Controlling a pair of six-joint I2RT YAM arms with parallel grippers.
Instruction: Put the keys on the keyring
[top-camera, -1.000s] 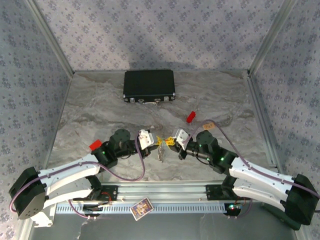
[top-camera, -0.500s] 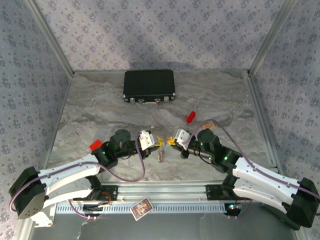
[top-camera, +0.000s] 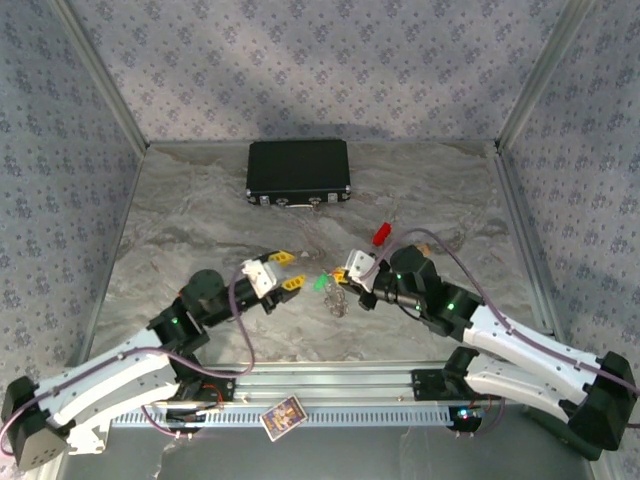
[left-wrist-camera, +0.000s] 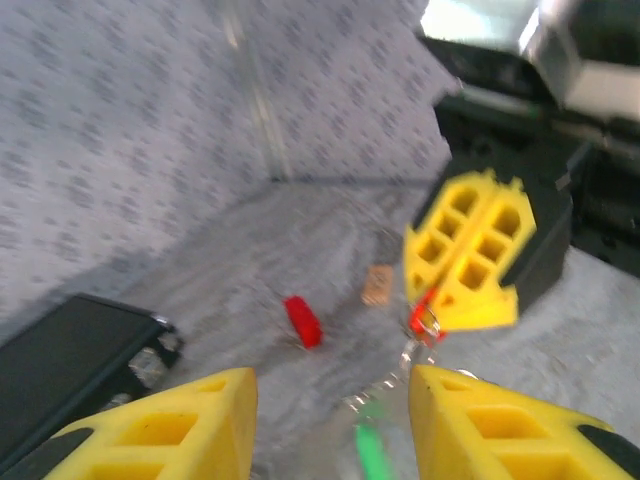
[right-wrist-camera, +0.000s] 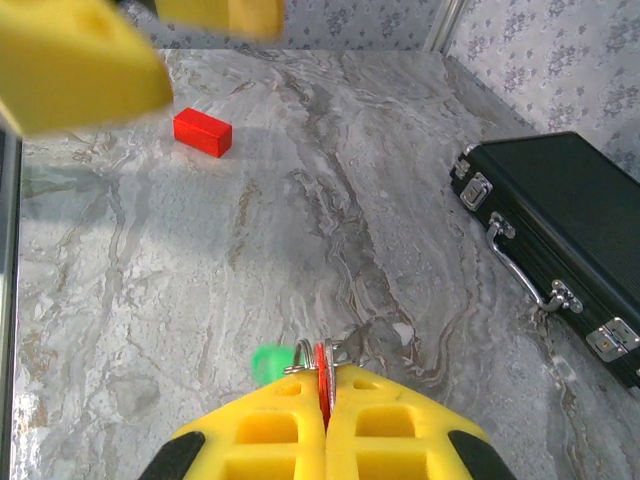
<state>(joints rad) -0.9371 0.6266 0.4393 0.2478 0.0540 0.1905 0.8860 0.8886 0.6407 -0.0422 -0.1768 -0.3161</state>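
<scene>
The keyring (top-camera: 336, 300) hangs in the air well above the table (top-camera: 200, 230), near its middle and toward the front edge, dangling from the right gripper (top-camera: 343, 277). In the right wrist view its thin silvery loops (right-wrist-camera: 305, 358) stick up right at that gripper's (right-wrist-camera: 325, 395) fingertips, whose two yellow pads are pressed together with a red key head (right-wrist-camera: 322, 375) pinched between them along with the ring. One green key (top-camera: 320, 283) hangs from the ring on the side facing the left arm; the left wrist view shows it (left-wrist-camera: 372, 450) low down, under the beaded chain (left-wrist-camera: 395, 375). That makes two keys at the ring. A third key, red (top-camera: 381, 234), lies alone on the table behind the right gripper, apart from the ring, with one small brown bit (left-wrist-camera: 378, 284) near it. The left gripper (top-camera: 288, 270) is just left of the ring, its two yellow fingers spread apart and holding nothing; from its own camera the fingers (left-wrist-camera: 170, 430) frame the ring and the right gripper (left-wrist-camera: 455, 300) beyond. Farther out, one black case (top-camera: 298, 170) lies shut at the back of the table, one red block (right-wrist-camera: 202, 132) sits on the marble on the left arm's side, and one small card (top-camera: 283, 415) rests on the front rail between the arm bases.
</scene>
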